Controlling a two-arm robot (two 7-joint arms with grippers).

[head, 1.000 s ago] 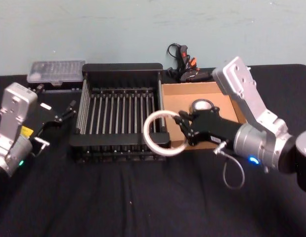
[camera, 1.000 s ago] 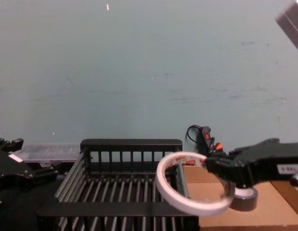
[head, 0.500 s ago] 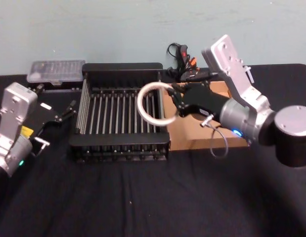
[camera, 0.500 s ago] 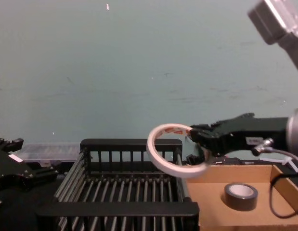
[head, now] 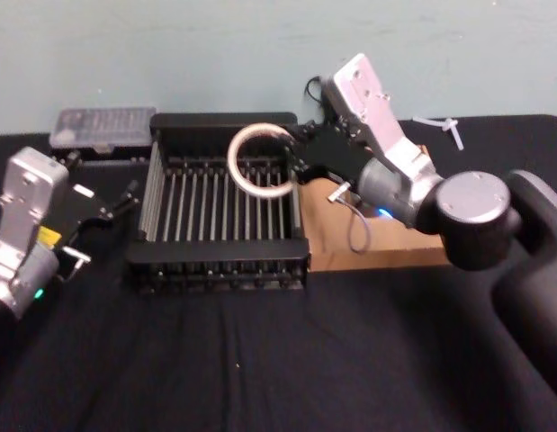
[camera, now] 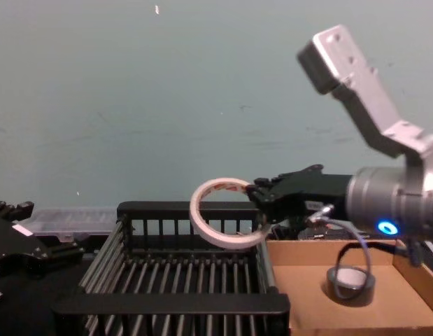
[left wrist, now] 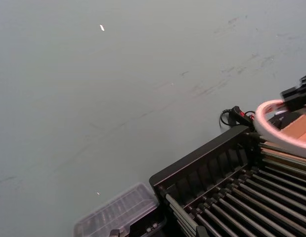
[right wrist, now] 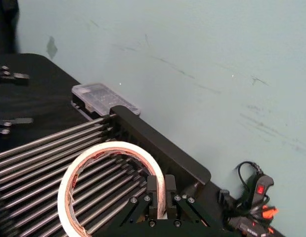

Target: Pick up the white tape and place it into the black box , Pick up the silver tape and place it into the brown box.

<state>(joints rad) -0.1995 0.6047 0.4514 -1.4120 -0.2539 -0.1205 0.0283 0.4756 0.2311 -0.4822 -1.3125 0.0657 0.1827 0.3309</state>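
My right gripper (head: 294,164) is shut on the white tape (head: 233,171), which it holds on edge in the air over the back right part of the black box (head: 215,247). In the chest view the white tape (camera: 195,210) hangs in front of the black box's far rim (camera: 153,208), and the right gripper (camera: 257,203) grips its right side. The right wrist view shows the white tape (right wrist: 108,146) over the slatted floor. The silver tape (camera: 351,283) lies flat in the brown box (camera: 307,280), to the right of the black box. My left gripper (head: 105,223) rests open to the left of the black box.
A clear plastic case (head: 103,126) lies behind the black box's left corner. A black and orange glue gun (right wrist: 256,197) sits behind the brown box (head: 386,256). A small white piece (head: 444,126) lies at the back right. Black cloth covers the table.
My right gripper has carried the white tape leftward and away from me, from the black box's front right corner to above its back right part. The left arm has not moved.
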